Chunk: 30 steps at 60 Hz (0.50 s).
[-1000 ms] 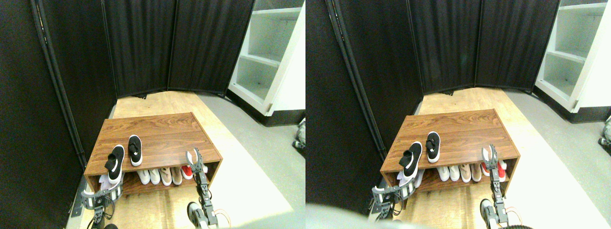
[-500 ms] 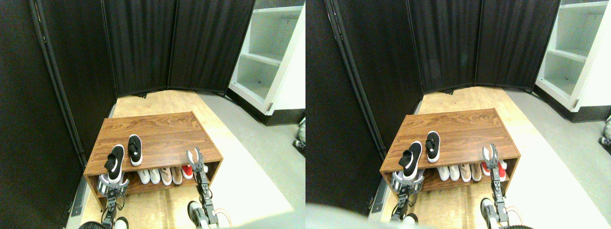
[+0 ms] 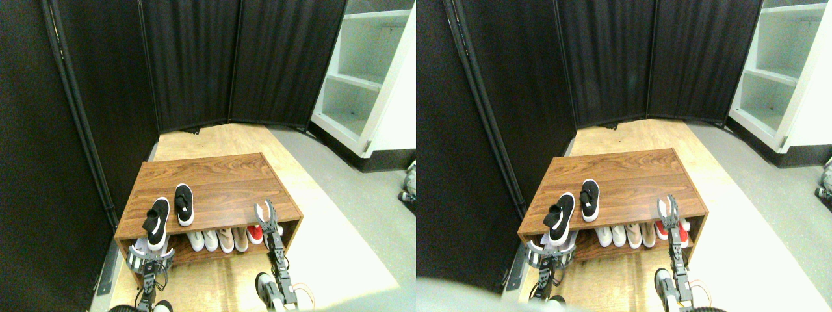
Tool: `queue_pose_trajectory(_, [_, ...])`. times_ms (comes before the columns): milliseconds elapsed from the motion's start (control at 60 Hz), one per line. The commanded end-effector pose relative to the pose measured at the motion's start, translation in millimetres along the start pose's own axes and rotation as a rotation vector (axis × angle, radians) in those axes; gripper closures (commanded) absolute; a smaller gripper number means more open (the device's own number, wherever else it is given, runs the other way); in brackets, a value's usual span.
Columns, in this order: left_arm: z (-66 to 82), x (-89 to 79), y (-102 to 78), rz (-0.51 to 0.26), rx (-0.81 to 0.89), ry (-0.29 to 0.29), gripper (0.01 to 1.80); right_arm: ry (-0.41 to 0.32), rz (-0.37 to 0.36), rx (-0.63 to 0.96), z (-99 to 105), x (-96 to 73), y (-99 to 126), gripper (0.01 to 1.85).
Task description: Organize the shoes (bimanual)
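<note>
The left pincer [image 3: 150, 258], spread, sits just under the overhanging black sneaker [image 3: 156, 223]; it should rise squarely before pinching. The right pincer [image 3: 266, 214] waits spread.

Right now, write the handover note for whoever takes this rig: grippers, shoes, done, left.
Left gripper: open, just below the front edge of the wooden shoe rack, under the heel of the near black shoe.
Right gripper: open, empty, raised at the rack's front right.
Shoes: both on the rack top, left side. Near one overhangs the front edge; far black shoe sits further back, angled differently.
Done: neither held.
Left: grasp and line up the pair.
</note>
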Motion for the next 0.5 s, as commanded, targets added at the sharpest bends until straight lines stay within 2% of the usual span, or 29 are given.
queue_pose_trajectory(17, [1.0, 7.0, -4.5, -0.001, -0.023, 0.003, 0.44, -0.009, 0.024, 0.012, 0, 1.6, 1, 1.64])
queue_pose_trajectory(150, [-0.8, 15.9, -1.6, 0.010, -0.033, -0.002, 0.44, -0.002, 0.020, 0.034, -1, 2.3, 2, 1.63])
queue_pose_trajectory(267, [-1.4, 24.8, -0.9, 0.015, -0.043, 0.000, 0.34, -0.002, 0.030, 0.018, -2, 3.9, 2, 1.62])
queue_pose_trajectory(500, [-4.2, 36.9, 2.6, 0.005, -0.033, -0.012, 0.41, 0.004, 0.027, 0.029, -3, 3.9, 3, 1.62])
